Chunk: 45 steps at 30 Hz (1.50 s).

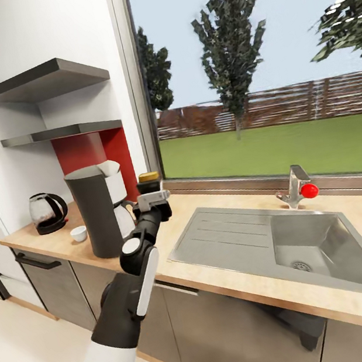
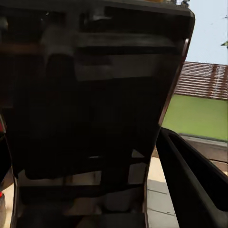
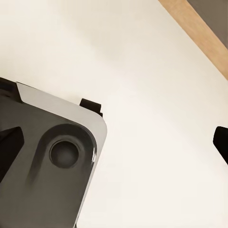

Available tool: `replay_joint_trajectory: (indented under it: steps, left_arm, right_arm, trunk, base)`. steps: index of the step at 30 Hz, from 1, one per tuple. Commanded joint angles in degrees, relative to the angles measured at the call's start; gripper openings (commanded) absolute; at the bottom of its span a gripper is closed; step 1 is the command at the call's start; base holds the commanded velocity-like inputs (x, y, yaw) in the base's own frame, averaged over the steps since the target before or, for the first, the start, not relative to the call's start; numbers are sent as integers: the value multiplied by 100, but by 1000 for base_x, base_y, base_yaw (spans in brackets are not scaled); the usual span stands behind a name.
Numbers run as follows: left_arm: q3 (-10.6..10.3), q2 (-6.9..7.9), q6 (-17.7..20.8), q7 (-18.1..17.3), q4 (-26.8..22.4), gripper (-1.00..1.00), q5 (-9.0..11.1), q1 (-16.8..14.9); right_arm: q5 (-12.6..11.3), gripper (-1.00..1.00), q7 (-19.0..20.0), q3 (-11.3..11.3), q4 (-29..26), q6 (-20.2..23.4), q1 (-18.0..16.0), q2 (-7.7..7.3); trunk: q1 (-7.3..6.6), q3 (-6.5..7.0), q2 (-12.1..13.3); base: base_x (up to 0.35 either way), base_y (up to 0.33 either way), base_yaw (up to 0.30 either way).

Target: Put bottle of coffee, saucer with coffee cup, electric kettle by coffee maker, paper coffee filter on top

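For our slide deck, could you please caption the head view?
Left pincer holding the bottle of coffee beside the coffee maker on the countertop, with electric kettle and coffee cup nearby.

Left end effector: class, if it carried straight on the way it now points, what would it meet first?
The bottle of coffee already between the left end effector's fingers, beside the coffee maker.

Dark coffee maker (image 1: 96,211) upright on countertop (image 1: 232,267); kettle (image 1: 47,211), white cup (image 1: 79,234) beside; yellow-lidded bottle (image 1: 149,184) behind
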Motion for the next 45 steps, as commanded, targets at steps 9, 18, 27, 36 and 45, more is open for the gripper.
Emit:
replay_joint_trajectory:
  steps: [9, 18, 27, 36, 45]
  left_arm:
    - [5, 0, -7, 41, 843, -100, 65, -473]
    - [7, 0, -183, 45, 1743, -100, 66, -936]
    - [253, 0, -557, 49, 2729, -100, 66, -1416]
    - [268, 0, -1030, 50, 3574, -100, 70, -1722]
    - [269, 0, -1173, 50, 3669, -100, 77, -1756]
  right_arm:
    - [49, 100, -2, -2, 2, -14, -4, -2]
    - [49, 100, -2, -2, 2, -14, -4, -2]
    - [49, 100, -2, -2, 2, -14, -4, -2]
    - [49, 100, -2, -2, 2, -14, -4, -2]
    - [49, 100, -2, -2, 2, -14, -4, -2]
  trunk:
    - [0, -8, -5]
    - [0, -8, -5]
    - [0, -8, -5]
    - [0, -8, -5]
    - [0, -8, -5]
  base:
    - [0, 0, 0]
    - [0, 0, 0]
    - [0, 0, 0]
    - [0, 0, 0]
    - [0, 0, 0]
